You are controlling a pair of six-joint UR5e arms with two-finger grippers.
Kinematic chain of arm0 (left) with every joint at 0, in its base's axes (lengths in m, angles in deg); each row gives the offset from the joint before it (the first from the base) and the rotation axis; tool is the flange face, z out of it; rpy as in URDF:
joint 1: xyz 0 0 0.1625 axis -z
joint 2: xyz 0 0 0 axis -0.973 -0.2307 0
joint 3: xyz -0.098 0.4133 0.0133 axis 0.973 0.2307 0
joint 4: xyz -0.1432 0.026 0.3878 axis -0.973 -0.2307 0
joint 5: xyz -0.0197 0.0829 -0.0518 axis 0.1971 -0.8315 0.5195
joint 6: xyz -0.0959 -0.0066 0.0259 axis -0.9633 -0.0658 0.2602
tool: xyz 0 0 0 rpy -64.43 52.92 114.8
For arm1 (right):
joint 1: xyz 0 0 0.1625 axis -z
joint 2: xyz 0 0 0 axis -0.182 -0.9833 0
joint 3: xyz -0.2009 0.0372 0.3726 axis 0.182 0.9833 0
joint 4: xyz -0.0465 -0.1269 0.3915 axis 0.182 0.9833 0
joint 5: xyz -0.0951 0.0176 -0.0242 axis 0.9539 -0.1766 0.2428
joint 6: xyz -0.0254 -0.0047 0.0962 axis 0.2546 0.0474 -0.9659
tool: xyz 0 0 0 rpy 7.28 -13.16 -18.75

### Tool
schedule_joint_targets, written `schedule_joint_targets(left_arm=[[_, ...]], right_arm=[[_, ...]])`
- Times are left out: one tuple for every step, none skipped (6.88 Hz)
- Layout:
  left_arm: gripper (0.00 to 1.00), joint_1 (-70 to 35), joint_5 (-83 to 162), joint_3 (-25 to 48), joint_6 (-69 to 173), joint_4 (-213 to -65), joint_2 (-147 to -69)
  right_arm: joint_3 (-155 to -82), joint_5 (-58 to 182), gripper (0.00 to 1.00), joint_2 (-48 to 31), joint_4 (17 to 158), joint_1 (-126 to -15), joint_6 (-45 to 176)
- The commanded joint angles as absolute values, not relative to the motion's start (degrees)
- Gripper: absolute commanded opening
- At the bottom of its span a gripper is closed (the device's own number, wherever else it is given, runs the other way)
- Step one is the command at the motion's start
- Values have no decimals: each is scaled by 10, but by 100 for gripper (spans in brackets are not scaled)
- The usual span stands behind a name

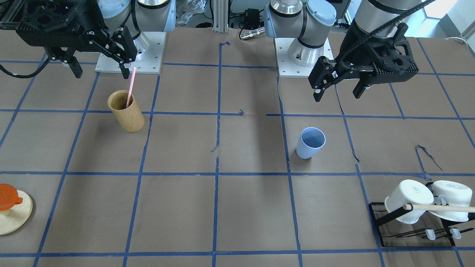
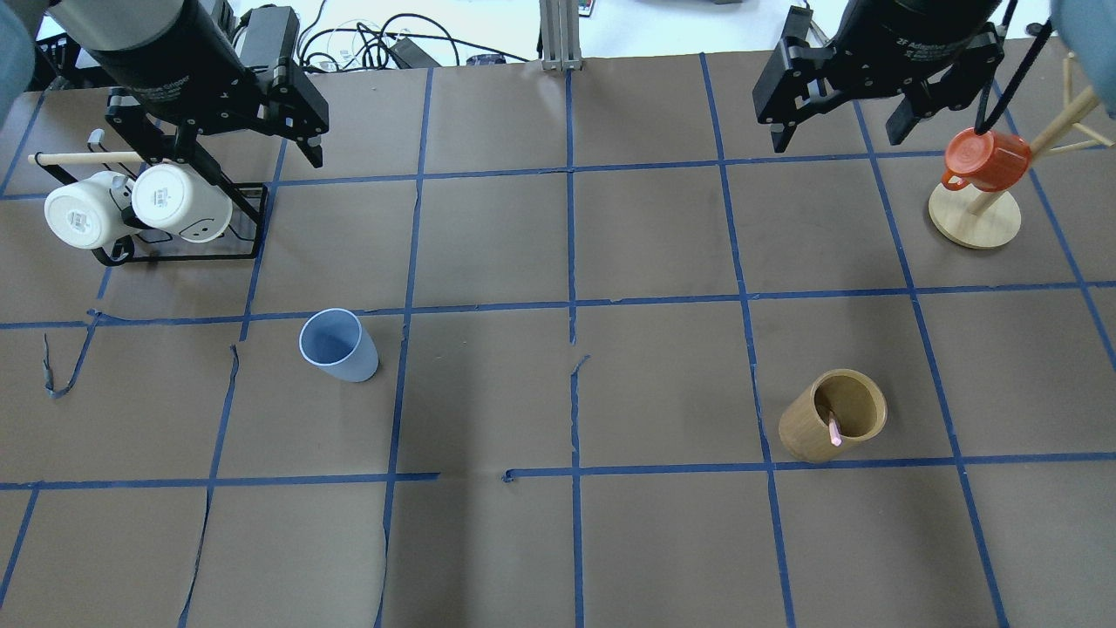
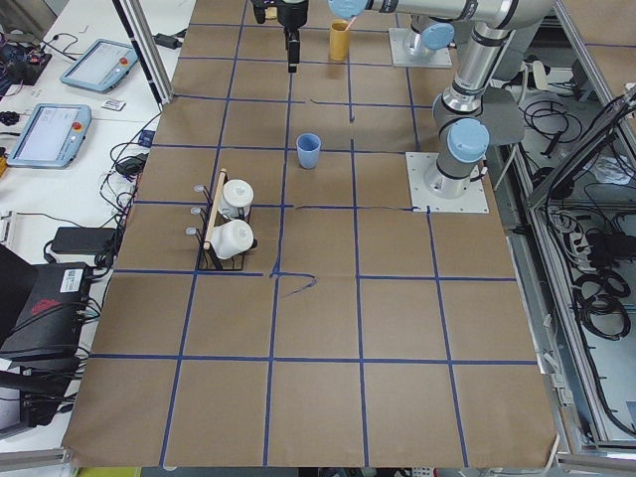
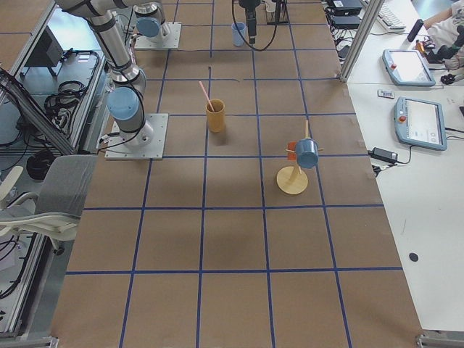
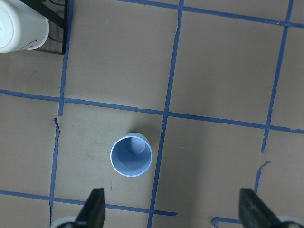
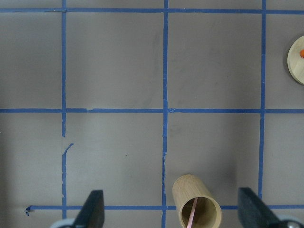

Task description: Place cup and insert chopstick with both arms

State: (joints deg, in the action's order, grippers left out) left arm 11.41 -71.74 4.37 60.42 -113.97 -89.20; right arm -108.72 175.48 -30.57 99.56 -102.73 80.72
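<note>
The pale blue cup [image 2: 339, 345] stands upright on the table's left half; it also shows in the front view [image 1: 311, 142] and the left wrist view [image 5: 131, 155]. The pink chopstick [image 1: 130, 87] leans inside the tan bamboo cylinder [image 2: 833, 426], which also shows in the right wrist view [image 6: 196, 209]. My left gripper [image 2: 248, 157] is open and empty, high above the table, beyond the cup. My right gripper [image 2: 841, 126] is open and empty, high above the far right.
A black rack [image 2: 241, 250] holds two white mugs [image 2: 181, 203] under a wooden rod at the far left. An orange mug [image 2: 985, 160] hangs on a wooden stand [image 2: 974, 220] at the far right. Blue tape lines grid the brown table.
</note>
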Motion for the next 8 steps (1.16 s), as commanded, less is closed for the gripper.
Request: schedule_joint_targets(left_arm=[[100, 114, -717, 44, 604, -1140, -893], [100, 114, -717, 45, 604, -1140, -893], [100, 114, -717, 44, 604, -1140, -893], [100, 113, -717, 45, 604, -1140, -893], [100, 113, -717, 44, 604, -1140, -893], [100, 112, -717, 45, 604, -1140, -893], [100, 113, -717, 45, 605, -1140, -893], [100, 113, -717, 45, 604, -1140, -894]], right_arm=[[-1088, 1752, 100, -305, 1002, -1028, 811], [-1088, 1752, 100, -304, 1002, -1027, 811], [-1088, 1754, 100, -306, 1000, -1027, 811], [-1088, 1755, 100, -306, 1000, -1027, 811], [-1088, 1755, 100, -307, 1000, -1027, 811], [-1089, 1751, 100, -308, 998, -1028, 803], [-1088, 1757, 100, -309, 965, -1026, 762], [-1088, 1757, 100, -309, 950, -1027, 762]])
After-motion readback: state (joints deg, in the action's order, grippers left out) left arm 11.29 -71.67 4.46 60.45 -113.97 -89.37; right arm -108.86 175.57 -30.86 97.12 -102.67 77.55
